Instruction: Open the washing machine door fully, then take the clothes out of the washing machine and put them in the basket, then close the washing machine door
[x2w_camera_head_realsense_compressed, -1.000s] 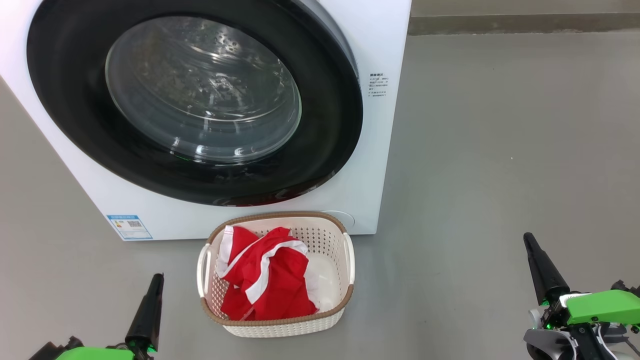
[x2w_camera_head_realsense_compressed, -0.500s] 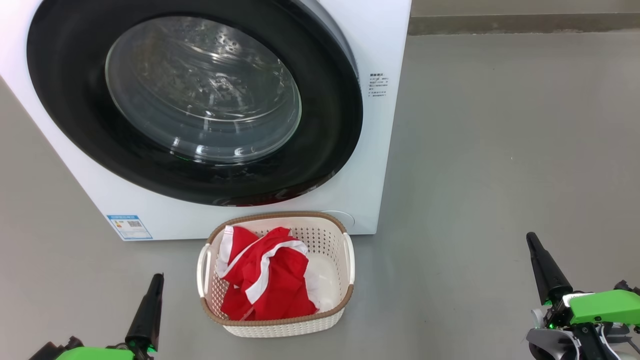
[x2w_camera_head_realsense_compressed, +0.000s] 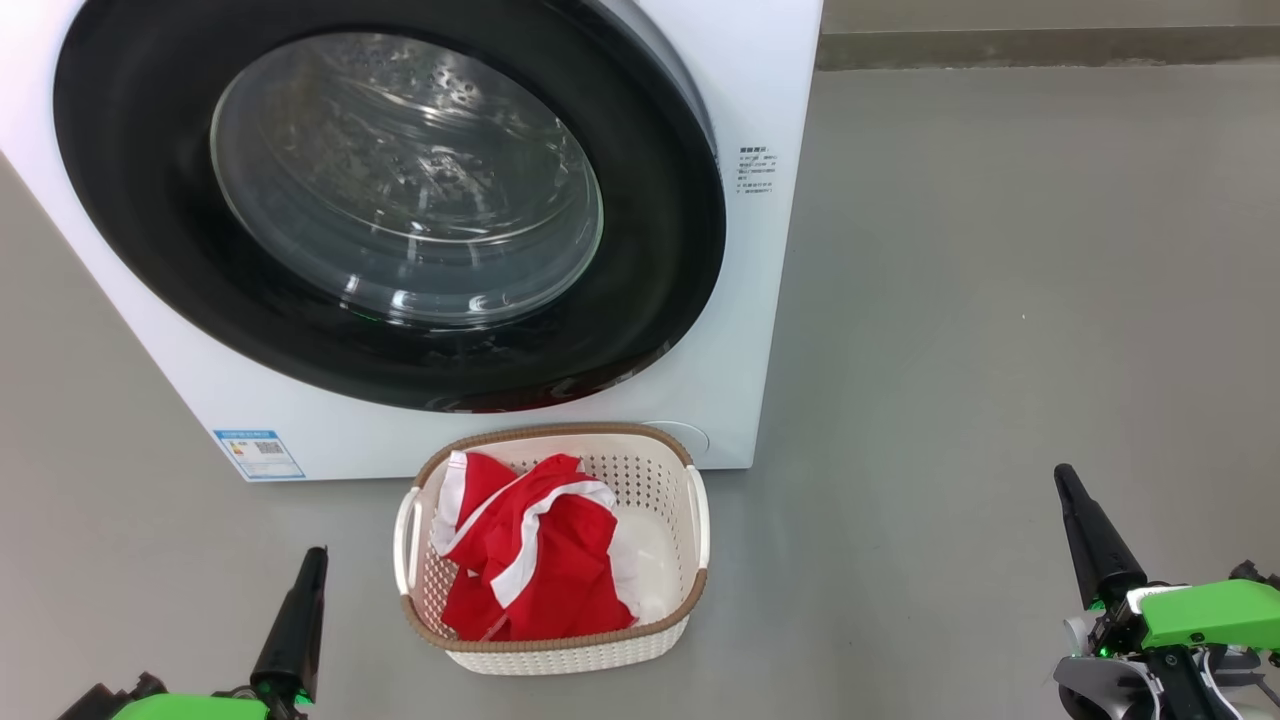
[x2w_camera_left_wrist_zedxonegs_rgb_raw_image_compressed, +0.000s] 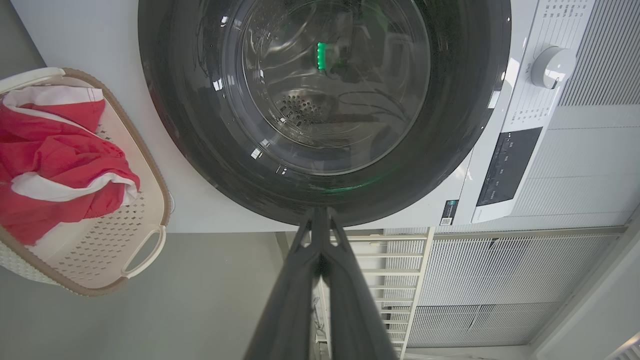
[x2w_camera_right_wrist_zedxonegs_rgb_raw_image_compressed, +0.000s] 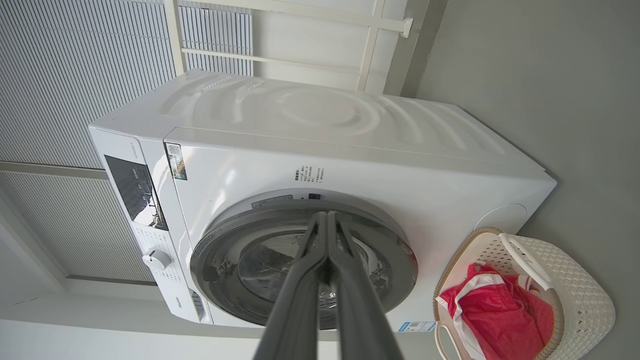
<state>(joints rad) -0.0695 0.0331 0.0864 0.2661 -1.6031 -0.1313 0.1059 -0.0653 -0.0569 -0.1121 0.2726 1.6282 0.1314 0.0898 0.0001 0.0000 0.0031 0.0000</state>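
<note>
The white washing machine (x2w_camera_head_realsense_compressed: 760, 300) stands at the upper left. The washing machine door (x2w_camera_head_realsense_compressed: 140, 250), with its black rim and glass bowl, lies flat against the machine's front. Just in front of it on the floor sits the cream basket (x2w_camera_head_realsense_compressed: 560, 655), and the red-and-white clothes (x2w_camera_head_realsense_compressed: 540, 560) lie inside it. My left gripper (x2w_camera_head_realsense_compressed: 316, 560) is shut and holds nothing, low at the left of the basket. My right gripper (x2w_camera_head_realsense_compressed: 1064, 478) is shut and holds nothing, well to the basket's right. In the left wrist view the left gripper (x2w_camera_left_wrist_zedxonegs_rgb_raw_image_compressed: 320, 214) points at the door (x2w_camera_left_wrist_zedxonegs_rgb_raw_image_compressed: 200, 165). In the right wrist view the right gripper (x2w_camera_right_wrist_zedxonegs_rgb_raw_image_compressed: 327, 216) also points at the door (x2w_camera_right_wrist_zedxonegs_rgb_raw_image_compressed: 390, 240).
Grey floor (x2w_camera_head_realsense_compressed: 980, 300) spreads to the right of the machine up to a wall base (x2w_camera_head_realsense_compressed: 1050, 45). The machine's dial (x2w_camera_left_wrist_zedxonegs_rgb_raw_image_compressed: 552, 65) and dark control panel (x2w_camera_left_wrist_zedxonegs_rgb_raw_image_compressed: 507, 165) face me. A white rail (x2w_camera_left_wrist_zedxonegs_rgb_raw_image_compressed: 400, 260) and slatted panels stand beside the machine.
My right gripper has drifted slightly to the right. The left gripper, basket, clothes and door have not moved.
</note>
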